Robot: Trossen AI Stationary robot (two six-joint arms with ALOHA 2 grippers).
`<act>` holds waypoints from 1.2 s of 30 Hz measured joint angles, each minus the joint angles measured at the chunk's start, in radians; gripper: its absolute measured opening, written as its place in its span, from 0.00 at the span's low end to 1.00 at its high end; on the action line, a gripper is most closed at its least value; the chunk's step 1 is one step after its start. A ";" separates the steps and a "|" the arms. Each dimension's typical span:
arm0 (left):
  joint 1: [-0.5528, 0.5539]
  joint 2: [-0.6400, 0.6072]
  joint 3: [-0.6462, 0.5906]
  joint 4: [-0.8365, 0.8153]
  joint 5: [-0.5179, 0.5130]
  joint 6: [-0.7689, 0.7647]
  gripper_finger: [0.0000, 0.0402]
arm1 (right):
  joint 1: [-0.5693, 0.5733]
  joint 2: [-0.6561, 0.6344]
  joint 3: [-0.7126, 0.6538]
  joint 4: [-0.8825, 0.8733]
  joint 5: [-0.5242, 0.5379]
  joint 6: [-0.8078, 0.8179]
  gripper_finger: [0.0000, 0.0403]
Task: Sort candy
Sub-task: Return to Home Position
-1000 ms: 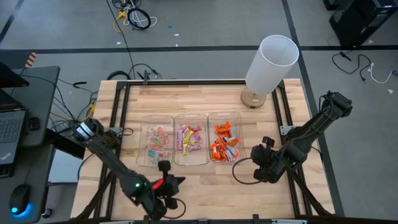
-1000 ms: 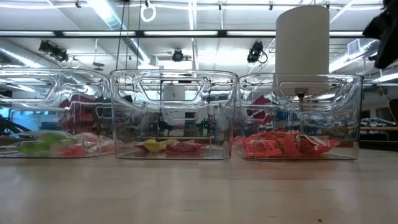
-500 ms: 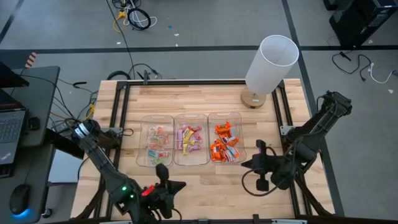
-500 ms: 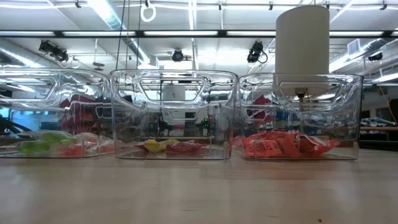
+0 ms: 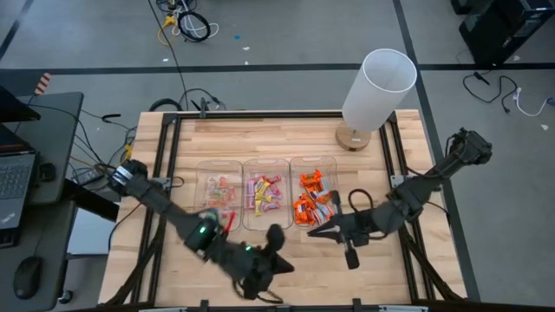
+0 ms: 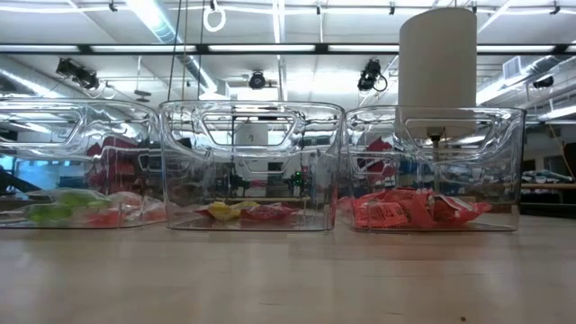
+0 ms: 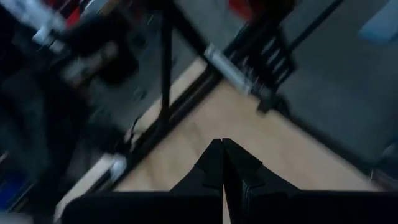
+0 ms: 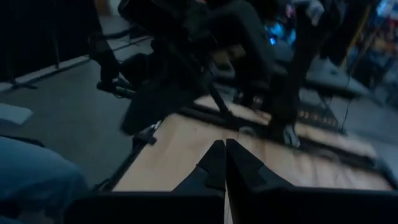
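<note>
High view: orange candy [image 5: 310, 204] near right pincer [image 5: 314, 232]; left pincer [image 5: 279, 253] farther.

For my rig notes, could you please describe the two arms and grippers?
Both arms are dark, slender and jointed. The left arm carries a small green light; a black cable loops beside the right arm. The left gripper and right gripper each have two dark, tapered fingers.
</note>
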 joint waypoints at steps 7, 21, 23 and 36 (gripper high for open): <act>0.127 -0.025 0.000 0.023 0.181 0.029 0.00 | -0.062 -0.019 0.001 0.071 -0.051 -0.185 0.00; 0.222 -0.248 -0.001 -0.130 0.278 0.055 0.00 | -0.166 -0.116 0.000 0.242 -0.228 -0.434 0.00; 0.232 -0.301 -0.014 -0.161 0.308 0.027 0.00 | -0.185 -0.154 0.000 0.224 -0.231 -0.426 0.00; 0.183 -0.788 -0.567 0.117 0.208 -0.095 0.00 | -0.194 -0.367 -0.072 0.054 -0.211 -0.374 0.00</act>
